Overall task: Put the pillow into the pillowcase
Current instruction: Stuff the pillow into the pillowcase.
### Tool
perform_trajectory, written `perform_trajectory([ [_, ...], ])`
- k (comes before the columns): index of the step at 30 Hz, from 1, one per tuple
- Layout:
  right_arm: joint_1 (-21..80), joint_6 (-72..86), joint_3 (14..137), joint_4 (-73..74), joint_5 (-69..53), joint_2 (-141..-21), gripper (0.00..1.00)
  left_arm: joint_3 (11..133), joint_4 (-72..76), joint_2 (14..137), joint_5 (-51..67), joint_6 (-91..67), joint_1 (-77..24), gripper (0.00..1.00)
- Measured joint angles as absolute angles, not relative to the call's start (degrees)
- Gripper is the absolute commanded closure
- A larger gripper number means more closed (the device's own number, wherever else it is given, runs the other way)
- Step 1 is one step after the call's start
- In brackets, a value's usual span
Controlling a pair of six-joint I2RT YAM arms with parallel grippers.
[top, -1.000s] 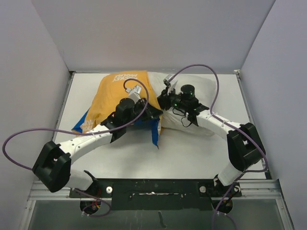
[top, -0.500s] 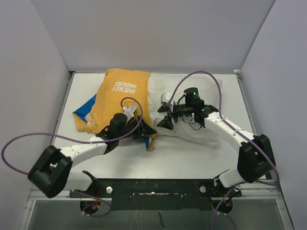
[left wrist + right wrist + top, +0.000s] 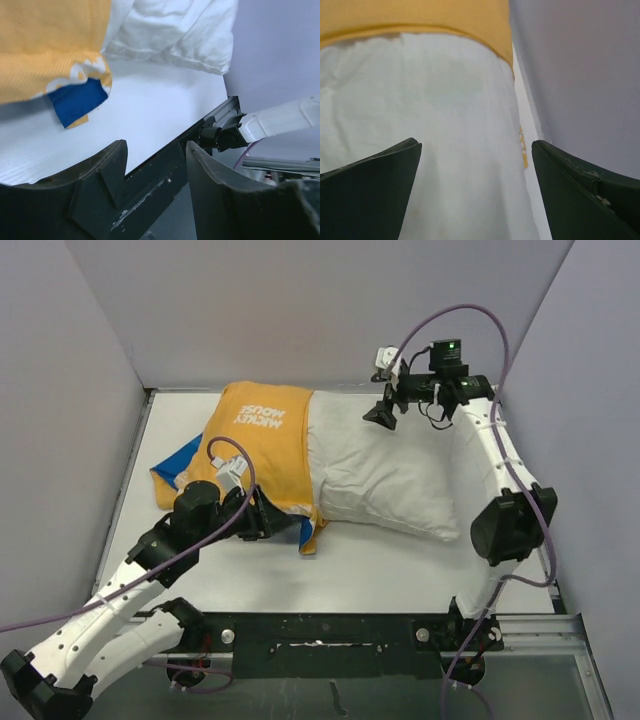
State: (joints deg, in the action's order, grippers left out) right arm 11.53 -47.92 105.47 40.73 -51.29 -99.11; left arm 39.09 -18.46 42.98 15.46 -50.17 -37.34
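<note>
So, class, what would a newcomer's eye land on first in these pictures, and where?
The mustard-yellow pillowcase, left of centre, covers the left end of the plump white pillow, the rest lying bare. The right gripper hangs open over the pillow's far edge; the left gripper is open by the pillowcase's near edge.

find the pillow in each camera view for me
Top external: pillow at centre right, left end under the yellow pillowcase.
Left wrist: pillow along the top edge, centre to right.
Right wrist: pillow fills most of the frame.
Shared landmark: the pillowcase's yellow edge against the white pillow.
</note>
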Motion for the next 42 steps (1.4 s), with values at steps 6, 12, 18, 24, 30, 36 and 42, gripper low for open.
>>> perform_trajectory([
  [6,11.2,-44.0,107.0,42.5,-51.1,-114.3,0.54,65.4,-30.7,56.2,12.2,-37.7,-35.4,0.4],
  [12,11.7,-39.5,91.8,33.0,-52.9,-105.1,1.0,93.1,-34.1,79.1,5.0,-24.1,-32.7,0.4],
  [18,15.7,-35.2,76.9,22.5,-48.1,-92.2,1.0,110.9,-38.6,100.0,-1.5,-14.9,-32.4,0.47],
  [24,18.1,-32.8,68.0,13.8,-43.6,-86.4,1.0,115.5,-44.8,108.9,-7.7,-8.4,-34.1,0.52],
  [30,18.2,-31.0,64.3,9.5,-43.1,-84.0,1.0,117.5,-46.7,109.6,-12.7,-3.9,-36.2,0.76],
  [36,18.0,-30.1,63.0,7.7,-43.0,-83.4,1.0,120.4,-48.0,112.0,-14.7,-1.2,-36.2,0.85],
  [42,18.0,-29.4,62.7,7.0,-43.0,-83.2,1.0,121.9,-50.9,114.1,-14.1,-0.7,-36.2,0.57],
])
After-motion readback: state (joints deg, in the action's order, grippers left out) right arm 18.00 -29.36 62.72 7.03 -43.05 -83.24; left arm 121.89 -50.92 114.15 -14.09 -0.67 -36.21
